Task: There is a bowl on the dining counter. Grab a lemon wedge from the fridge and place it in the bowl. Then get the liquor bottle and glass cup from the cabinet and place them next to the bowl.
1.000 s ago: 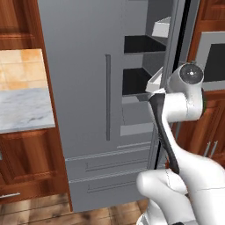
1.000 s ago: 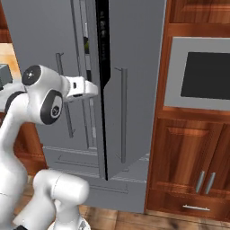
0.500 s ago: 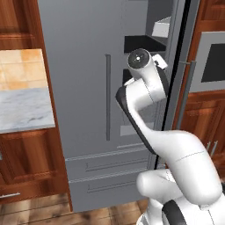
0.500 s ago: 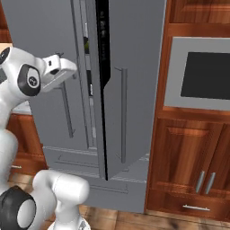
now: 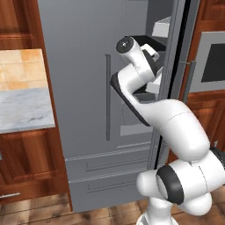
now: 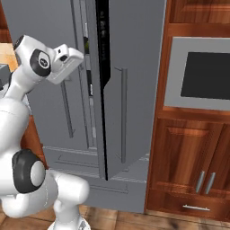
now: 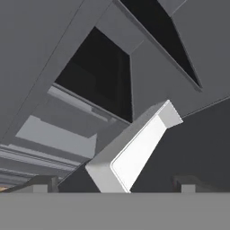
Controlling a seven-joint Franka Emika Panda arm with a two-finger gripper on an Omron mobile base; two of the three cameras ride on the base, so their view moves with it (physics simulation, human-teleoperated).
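Note:
The grey fridge (image 5: 79, 88) stands with its left door shut and its right door (image 6: 130, 90) swung out. My gripper (image 6: 74, 58) is raised at shelf height in front of the gap between the doors and points into it. In the hand view the gripper (image 7: 114, 185) is open, with one dark fingertip (image 7: 40, 182) far from the other, and nothing is between them. Ahead of it lie dark fridge shelves and a pale grey-white bin (image 7: 134, 152). The lemon wedge, bowl, liquor bottle and glass cup are out of view.
A built-in oven (image 6: 204, 74) sits in the wood cabinets (image 6: 188, 157) right of the fridge. A marble counter (image 5: 24, 107) lies to the left. The left door's long handle (image 5: 107, 96) and the fridge drawers (image 5: 110, 167) are near my arm.
My arm has swung left across the fridge front and folded upward, and the hand has turned toward the gap between the doors. The jaws stay open.

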